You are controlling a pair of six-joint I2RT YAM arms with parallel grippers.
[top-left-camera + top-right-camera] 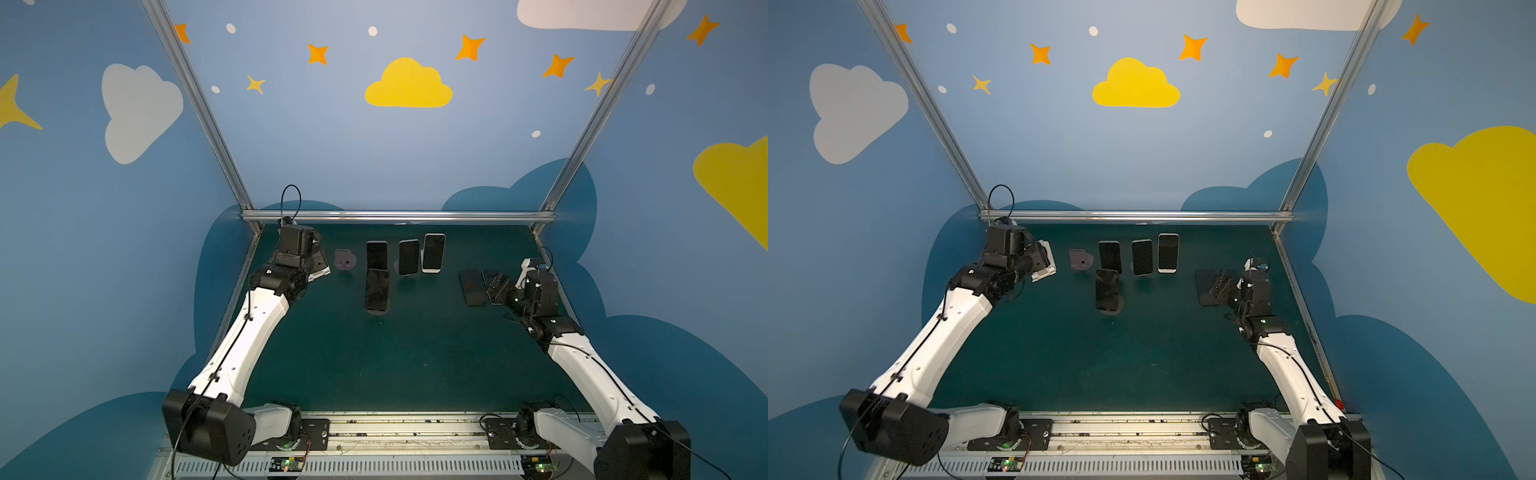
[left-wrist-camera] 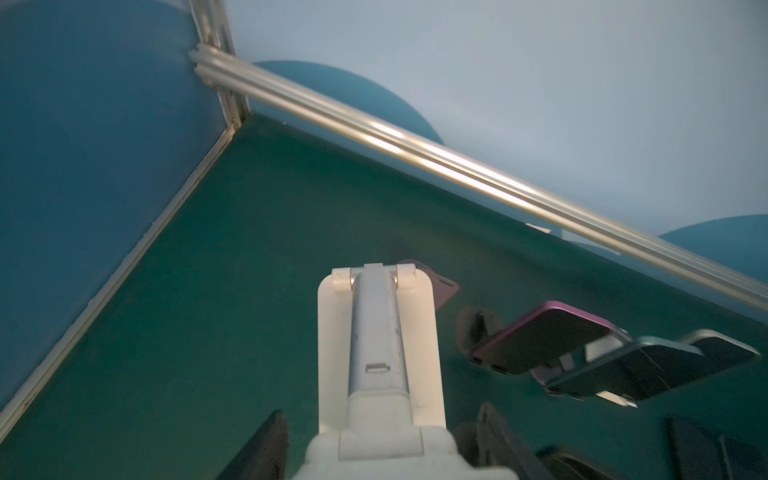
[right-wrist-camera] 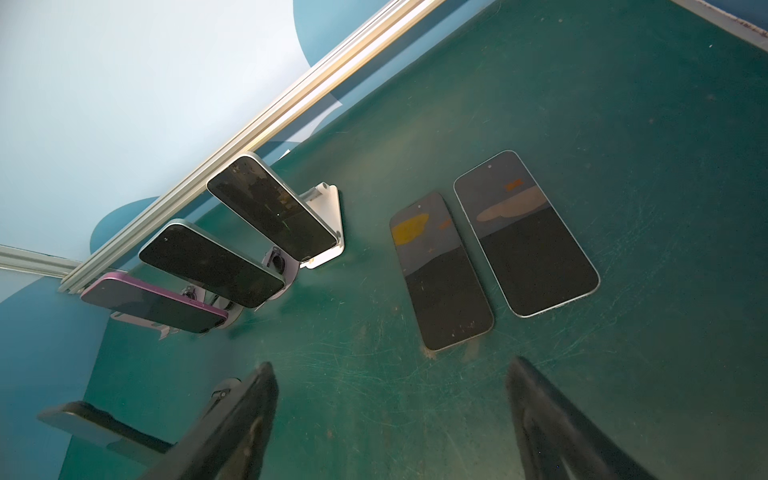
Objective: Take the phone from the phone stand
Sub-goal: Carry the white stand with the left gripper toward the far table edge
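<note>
A scuffed dark green mat (image 1: pixel 415 353) covers the table, boxed in by an aluminium frame (image 1: pixel 395 215) and blue walls (image 1: pixel 332 158) painted with clouds and stars. The left gripper (image 2: pixel 380 432) is clamped on a folded white stand (image 2: pixel 378 332) with a silver arm, near the far left corner. The right gripper (image 3: pixel 390 370) hangs with its fingers apart, gripping nothing. Just ahead of it two flat phones (image 3: pixel 442 270) lie side by side, screens up. There are six phones in all: those two, and four propped on stands between the two grippers. Three of these form a row by the far rail: a purple phone (image 3: pixel 153 305), a green-edged phone (image 3: pixel 212 264) and a silver phone (image 3: pixel 272 212). The front phone (image 1: pixel 377 291) stands nearer on a dark stand. An empty pink stand (image 1: pixel 345 259) sits just beside the left gripper, between it and the purple phone. That makes six stands: one held, one empty, four loaded.
</note>
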